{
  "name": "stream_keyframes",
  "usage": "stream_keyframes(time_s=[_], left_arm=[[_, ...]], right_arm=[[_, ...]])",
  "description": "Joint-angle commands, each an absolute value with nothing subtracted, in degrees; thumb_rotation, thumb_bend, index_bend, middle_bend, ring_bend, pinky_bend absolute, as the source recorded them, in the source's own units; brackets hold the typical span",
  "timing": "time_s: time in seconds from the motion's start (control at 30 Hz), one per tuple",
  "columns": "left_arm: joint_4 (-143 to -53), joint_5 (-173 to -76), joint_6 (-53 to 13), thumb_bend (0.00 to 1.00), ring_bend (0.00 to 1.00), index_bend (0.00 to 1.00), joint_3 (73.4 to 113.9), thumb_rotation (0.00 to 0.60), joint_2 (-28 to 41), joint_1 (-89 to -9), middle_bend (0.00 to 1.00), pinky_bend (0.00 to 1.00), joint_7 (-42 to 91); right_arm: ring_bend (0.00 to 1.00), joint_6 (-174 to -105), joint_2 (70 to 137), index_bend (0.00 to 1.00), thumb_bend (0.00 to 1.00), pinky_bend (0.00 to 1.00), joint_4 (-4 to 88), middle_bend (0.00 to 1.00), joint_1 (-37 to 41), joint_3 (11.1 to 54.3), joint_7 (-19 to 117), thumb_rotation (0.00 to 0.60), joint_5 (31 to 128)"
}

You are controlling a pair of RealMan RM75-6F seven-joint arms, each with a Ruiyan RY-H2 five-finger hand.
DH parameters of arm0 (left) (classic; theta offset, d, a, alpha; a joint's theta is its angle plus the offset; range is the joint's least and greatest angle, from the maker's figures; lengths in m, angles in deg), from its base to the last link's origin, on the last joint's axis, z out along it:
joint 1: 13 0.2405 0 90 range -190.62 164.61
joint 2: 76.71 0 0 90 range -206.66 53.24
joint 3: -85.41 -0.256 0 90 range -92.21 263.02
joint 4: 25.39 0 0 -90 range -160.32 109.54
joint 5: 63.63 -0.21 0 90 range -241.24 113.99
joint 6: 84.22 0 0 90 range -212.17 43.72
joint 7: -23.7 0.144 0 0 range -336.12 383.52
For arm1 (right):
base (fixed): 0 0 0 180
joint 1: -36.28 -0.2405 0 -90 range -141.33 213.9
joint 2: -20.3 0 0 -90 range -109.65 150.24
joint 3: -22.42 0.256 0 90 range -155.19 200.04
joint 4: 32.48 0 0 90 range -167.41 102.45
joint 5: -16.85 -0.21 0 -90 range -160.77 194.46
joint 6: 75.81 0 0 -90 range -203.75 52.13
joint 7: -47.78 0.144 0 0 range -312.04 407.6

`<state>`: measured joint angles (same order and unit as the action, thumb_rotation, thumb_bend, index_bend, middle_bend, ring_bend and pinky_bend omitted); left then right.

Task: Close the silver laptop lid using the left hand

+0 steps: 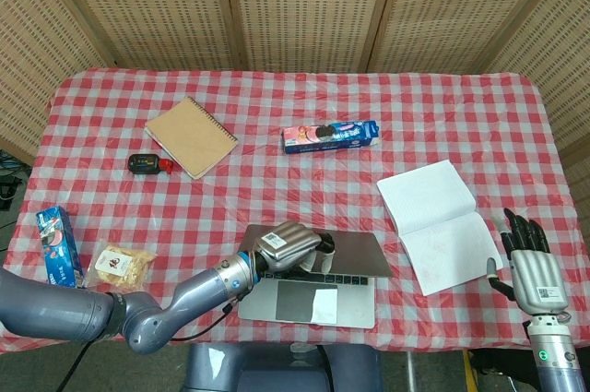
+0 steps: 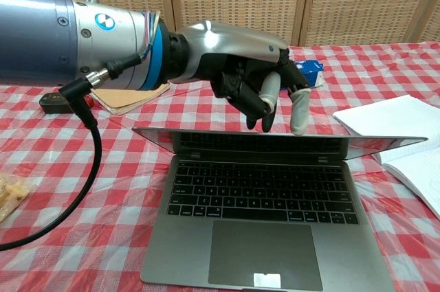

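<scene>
I am pressing the lid [image 2: 275,142] of the laptop [image 1: 318,274] at the table's near edge down with my left hand [image 2: 258,89], fingers curled and grasping nothing, pushing evenly so it shuts gently.

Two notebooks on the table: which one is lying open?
The white notebook to the right of the laptop lies open, its blank pages showing. The brown spiral-bound notebook at the far left is shut, showing only its cover.
</scene>
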<state>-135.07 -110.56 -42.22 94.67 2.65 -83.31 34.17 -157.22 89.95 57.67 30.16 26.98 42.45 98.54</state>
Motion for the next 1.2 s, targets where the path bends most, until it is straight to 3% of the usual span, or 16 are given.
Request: stream_keyframes(time_s=[0.03, 1.2], left_arm=[[-134.98, -110.89, -42.63, 1.00, 0.46, 0.34, 94.55, 0.600, 2.79, -82.95, 0.29, 0.45, 33.46], [-131.19, -111.64, -46.68, 1.00, 0.46, 0.37, 89.02, 0.600, 7.93, -82.78, 0.29, 0.45, 34.91]], right_arm=[[0.00, -157.13, 89.95, 0.00, 0.75, 0.00, 57.68, 0.00, 30.16, 26.98, 42.36, 0.600, 98.43], [0.00, -156.27, 89.69, 0.00, 0.75, 0.00, 58.43, 0.00, 30.07, 26.99, 41.80, 0.600, 97.42]])
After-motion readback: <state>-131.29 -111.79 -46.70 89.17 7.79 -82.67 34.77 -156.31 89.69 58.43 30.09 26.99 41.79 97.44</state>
